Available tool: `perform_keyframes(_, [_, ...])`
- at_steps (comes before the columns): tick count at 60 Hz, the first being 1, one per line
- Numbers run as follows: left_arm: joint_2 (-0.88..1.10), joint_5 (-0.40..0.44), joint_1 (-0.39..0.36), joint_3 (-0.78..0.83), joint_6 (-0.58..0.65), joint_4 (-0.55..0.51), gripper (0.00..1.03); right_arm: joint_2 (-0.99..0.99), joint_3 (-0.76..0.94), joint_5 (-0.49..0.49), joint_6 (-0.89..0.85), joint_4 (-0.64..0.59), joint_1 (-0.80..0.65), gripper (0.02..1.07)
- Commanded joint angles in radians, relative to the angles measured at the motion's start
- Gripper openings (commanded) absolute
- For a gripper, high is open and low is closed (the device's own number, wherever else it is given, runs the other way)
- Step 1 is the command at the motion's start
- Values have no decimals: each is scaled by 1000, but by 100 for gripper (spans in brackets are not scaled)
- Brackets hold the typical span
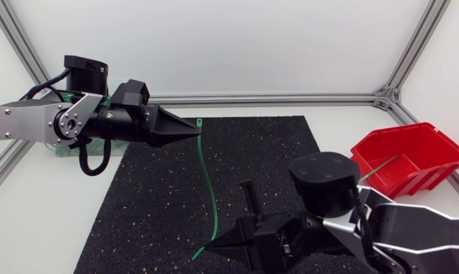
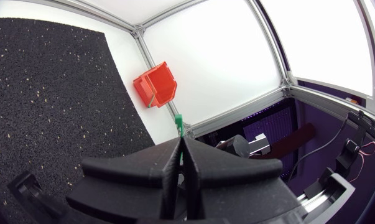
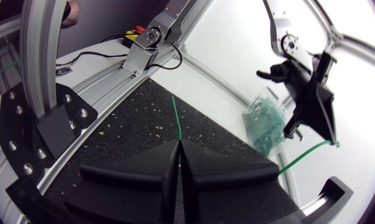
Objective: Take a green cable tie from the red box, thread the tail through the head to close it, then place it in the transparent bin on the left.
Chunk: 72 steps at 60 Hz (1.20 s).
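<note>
The green cable tie (image 1: 208,183) is held stretched over the mat (image 1: 153,205), its head pinched in the left claw (image 1: 196,129) at 11 o'clock and its tail in the right claw (image 1: 208,247) at 6 o'clock. Threading seems pending; the tail must be curled toward the head.

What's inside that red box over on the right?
One thin green cable tie shows, lying slanted inside the open red plastic box. The box's own front wall covers part of its floor from above, so whether more ties lie there cannot be seen.
</note>
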<state>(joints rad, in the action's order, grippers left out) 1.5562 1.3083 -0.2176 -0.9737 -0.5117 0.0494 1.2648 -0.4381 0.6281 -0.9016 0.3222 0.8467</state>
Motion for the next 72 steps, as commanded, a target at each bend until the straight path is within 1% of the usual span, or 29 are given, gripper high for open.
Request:
perform_keyframes(1, [-25, 8, -8, 29, 19, 7, 4, -19, -63, 7, 44, -92, -3, 8])
perform_keyframes(10, [-39, 0, -9, 44, 29, 13, 4, -16, -94, 15, 170, -127, 3, 8])
perform_keyframes(17, [-56, -4, -14, 69, 29, 44, 4, -38, -134, 32, 247, -241, 15, 8])
perform_keyframes(26, [-76, -11, -19, 98, 29, 86, 4, -68, -175, 47, 464, -319, 17, 8])
perform_keyframes(33, [-91, -20, -23, 116, 29, 109, 4, -77, -208, 119, 590, -371, 12, 8])
perform_keyframes(38, [-102, -24, -29, 132, 29, 127, 4, -67, -264, 213, 668, -453, -6, 8])
perform_keyframes(44, [-111, -30, -32, 150, 27, 153, 4, -31, -327, 286, 762, -534, -35, 8])
perform_keyframes(50, [-137, -41, -35, 179, 27, 191, 4, -25, -358, 348, 830, -546, -66, 8])
perform_keyframes(55, [-166, -53, -42, 208, 25, 230, 4, -31, -375, 363, 865, -551, -78, 8])
perform_keyframes(61, [-200, -70, -52, 237, 24, 262, 4, -33, -384, 404, 934, -548, -92, 8])
perform_keyframes(67, [-237, -98, -71, 270, 22, 291, 4, -45, -383, 435, 1011, -535, -101, 8])
perform_keyframes(72, [-275, -139, -95, 300, 19, 326, 4, -59, -384, 458, 1064, -534, -104, 8])
